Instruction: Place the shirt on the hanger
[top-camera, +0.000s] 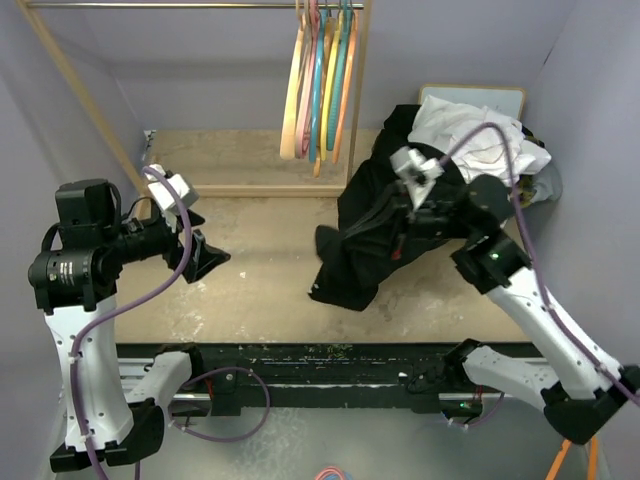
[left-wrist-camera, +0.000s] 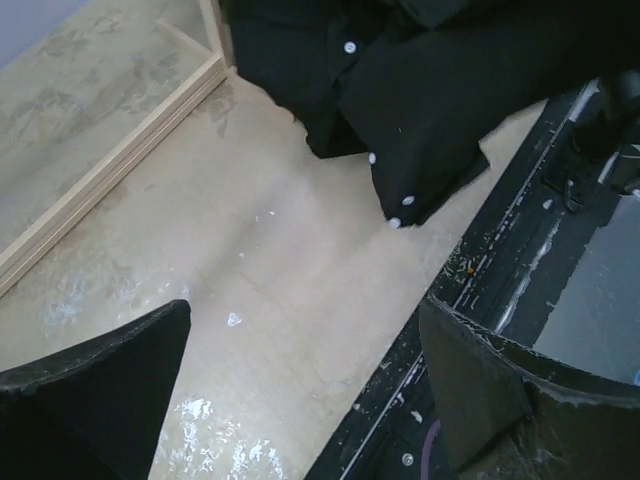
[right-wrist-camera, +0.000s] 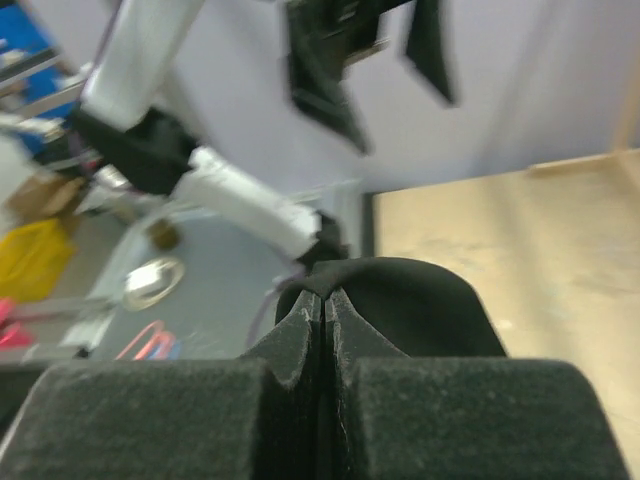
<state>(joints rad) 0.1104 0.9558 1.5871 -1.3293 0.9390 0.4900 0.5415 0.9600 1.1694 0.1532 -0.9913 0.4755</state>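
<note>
The right gripper (right-wrist-camera: 325, 318) clamps closed on a fold of the shirt (top-camera: 352, 245), which drapes onto the table's (top-camera: 260, 295) right half, while the left gripper (top-camera: 207, 256) hovers wide open, well apart.

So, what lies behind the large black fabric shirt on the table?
A crumpled white cloth garment, with a pale flat board behind it. Anything under the shirt is covered.

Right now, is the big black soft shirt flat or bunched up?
Bunched up: the black shirt is crumpled in folds, pinched by the right gripper.
</note>
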